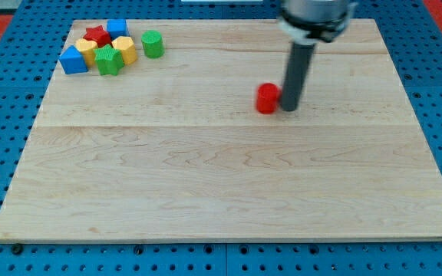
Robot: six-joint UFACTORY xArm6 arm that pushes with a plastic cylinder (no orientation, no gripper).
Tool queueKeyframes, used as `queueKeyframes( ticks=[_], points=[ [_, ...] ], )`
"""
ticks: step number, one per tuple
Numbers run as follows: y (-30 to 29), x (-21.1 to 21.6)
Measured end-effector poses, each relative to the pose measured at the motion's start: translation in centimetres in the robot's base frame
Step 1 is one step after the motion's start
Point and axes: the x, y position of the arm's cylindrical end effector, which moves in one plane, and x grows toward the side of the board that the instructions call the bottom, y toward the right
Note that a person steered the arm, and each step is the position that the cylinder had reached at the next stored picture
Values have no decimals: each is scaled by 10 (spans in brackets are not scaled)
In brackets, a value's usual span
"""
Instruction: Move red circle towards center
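The red circle block (266,99) stands on the wooden board (229,184), a little above and right of the board's middle. My tip (289,109) is on the board right beside the red circle, on its right side, touching or nearly touching it. The dark rod rises from there to the arm's head at the view's top.
A cluster of blocks sits at the board's top left: a red star (96,34), a blue block (117,29), a blue block (73,60), two yellow blocks (87,50) (124,49), a green block (109,60) and a green cylinder (153,44). Blue pegboard surrounds the board.
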Motion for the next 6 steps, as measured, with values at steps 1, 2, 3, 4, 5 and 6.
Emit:
queueKeyframes(
  ticks=[1,2,3,4,5,6],
  points=[
    [2,-23],
    [2,-48],
    [-29,-34],
    [-45,-24],
    [-81,-42],
    [-160,-43]
  ],
)
